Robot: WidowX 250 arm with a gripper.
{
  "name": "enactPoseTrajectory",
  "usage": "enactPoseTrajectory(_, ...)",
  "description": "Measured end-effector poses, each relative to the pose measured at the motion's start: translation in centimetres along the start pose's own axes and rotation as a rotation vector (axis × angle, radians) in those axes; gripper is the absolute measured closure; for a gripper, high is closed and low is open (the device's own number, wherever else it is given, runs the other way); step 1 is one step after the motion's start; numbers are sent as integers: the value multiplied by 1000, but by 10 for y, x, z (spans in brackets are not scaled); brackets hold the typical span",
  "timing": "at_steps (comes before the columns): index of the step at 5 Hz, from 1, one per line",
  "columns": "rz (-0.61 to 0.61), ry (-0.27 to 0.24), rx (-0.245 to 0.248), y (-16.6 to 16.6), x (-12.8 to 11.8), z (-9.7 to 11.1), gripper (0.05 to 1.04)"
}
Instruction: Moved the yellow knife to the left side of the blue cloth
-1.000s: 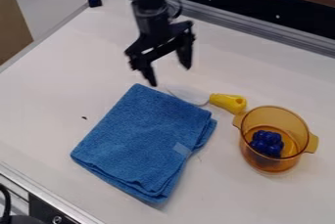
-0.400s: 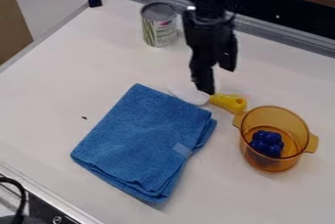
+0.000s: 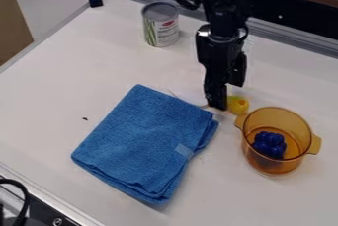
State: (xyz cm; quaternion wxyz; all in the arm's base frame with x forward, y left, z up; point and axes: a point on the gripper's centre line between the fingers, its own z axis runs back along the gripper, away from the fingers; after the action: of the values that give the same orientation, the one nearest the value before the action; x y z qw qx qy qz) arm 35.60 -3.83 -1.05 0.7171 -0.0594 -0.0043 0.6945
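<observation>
Blue cloth (image 3: 147, 144) left of centre, then the end effector (image 3: 226, 95), open above the handle of the yellow knife (image 3: 238, 105), in the middle of the frame.
The knife lies just beyond the cloth's upper-right edge, its long axis slanting from the pale, thin blade at upper left to the stubby, bright yellow handle at lower right. The can (image 3: 160, 24) stands at upper centre-left. The end effector's fingers stand apart, one in front of the handle and partly hiding it; whether they touch it, I cannot tell. The handle is directly below and slightly right of them, so the grasp likely needs little sideways travel. Right of it stands the amber pot (image 3: 277, 168).
</observation>
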Motion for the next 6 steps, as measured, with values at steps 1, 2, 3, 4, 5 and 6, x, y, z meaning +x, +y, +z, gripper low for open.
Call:
enactPoseTrajectory(1, 22, -1, -5, -2, 0, -6, 86)
enactPoseTrajectory(2, 50, 3, -1, -6, -2, -12, 117)
enactPoseTrajectory(3, 55, -4, -10, -7, -4, -12, 378)
enactPoseTrajectory(4, 38, 9, -13, -8, -6, -13, 660)
enactPoseTrajectory(5, 52, 12, -22, -13, 1, -12, 708)
enactPoseTrajectory(6, 50, 3, -20, -16, 12, -8, 708)
